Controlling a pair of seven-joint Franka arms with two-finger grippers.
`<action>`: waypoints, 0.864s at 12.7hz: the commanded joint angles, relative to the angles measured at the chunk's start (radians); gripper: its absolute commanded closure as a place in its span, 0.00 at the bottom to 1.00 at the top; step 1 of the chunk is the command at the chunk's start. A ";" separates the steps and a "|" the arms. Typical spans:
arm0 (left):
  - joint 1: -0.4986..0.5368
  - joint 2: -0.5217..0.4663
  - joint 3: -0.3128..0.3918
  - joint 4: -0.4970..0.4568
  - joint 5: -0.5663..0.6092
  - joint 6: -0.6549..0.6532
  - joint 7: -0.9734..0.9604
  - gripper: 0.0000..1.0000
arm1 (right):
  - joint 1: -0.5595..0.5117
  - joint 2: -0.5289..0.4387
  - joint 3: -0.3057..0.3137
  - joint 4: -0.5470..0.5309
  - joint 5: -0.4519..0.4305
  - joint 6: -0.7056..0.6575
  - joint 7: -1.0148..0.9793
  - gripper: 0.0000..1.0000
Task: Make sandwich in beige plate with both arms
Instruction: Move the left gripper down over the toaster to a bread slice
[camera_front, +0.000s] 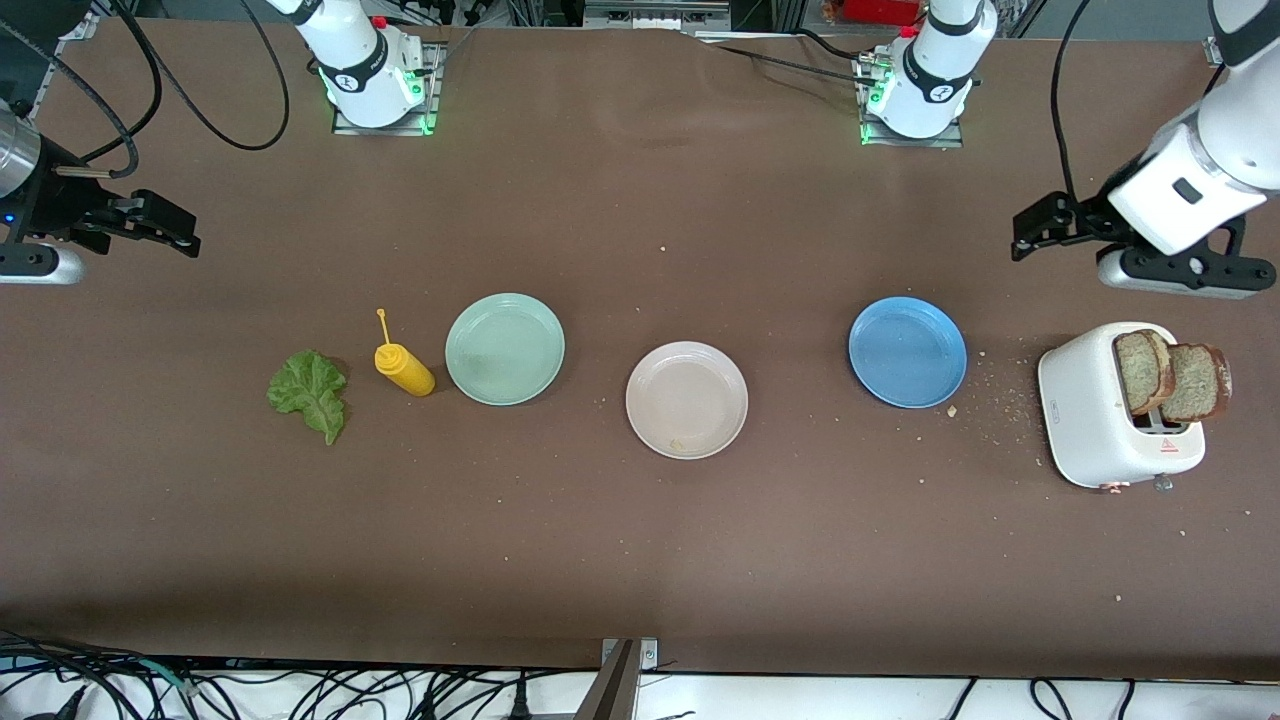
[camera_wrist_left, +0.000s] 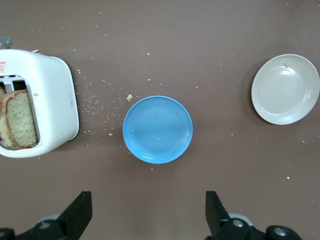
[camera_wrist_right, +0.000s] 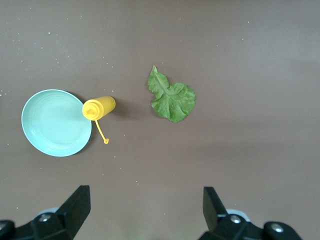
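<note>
From my console the front view shows the beige plate (camera_front: 687, 400) at the middle of the frame, bare apart from a crumb or so near its lower rim. In the left wrist view it (camera_wrist_left: 285, 89) sits at the upper right.

The 2 bread slices (camera_front: 1170, 375) stand upright in the white toaster (camera_front: 1115, 410) at the right of the front view — side by side, tops poking out of the slots. Crumbs are scattered on the brown table (camera_front: 640, 560) between the toaster and the blue plate (camera_front: 907, 352).

The lettuce leaf (camera_front: 310, 393) lies flat on the table at the left of the front view, just beside the yellow squeeze bottle (camera_front: 403, 368), which lies on its side right next to the mint-green plate (camera_front: 505, 349).

The left gripper (camera_front: 1035, 228) hangs in the air at the right edge of the front view, above bare table higher in the frame than the toaster; its fingers (camera_wrist_left: 80, 212) are spread wide and hold nothing.

The right gripper (camera_front: 165, 232) hangs at the left edge of the front view, over bare table higher in the frame than the lettuce — its fingers (camera_wrist_right: 77, 206) are also wide apart and empty.
</note>
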 joint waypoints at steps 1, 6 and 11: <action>0.055 0.108 0.000 0.098 0.012 -0.005 0.022 0.00 | 0.001 -0.004 -0.002 -0.005 0.015 0.008 -0.007 0.00; 0.080 0.239 0.000 0.163 0.193 0.124 0.023 0.00 | 0.001 -0.004 -0.002 -0.005 0.017 0.007 -0.007 0.00; 0.172 0.343 0.000 0.161 0.203 0.291 0.115 0.00 | 0.001 -0.004 -0.002 -0.005 0.017 0.007 -0.007 0.00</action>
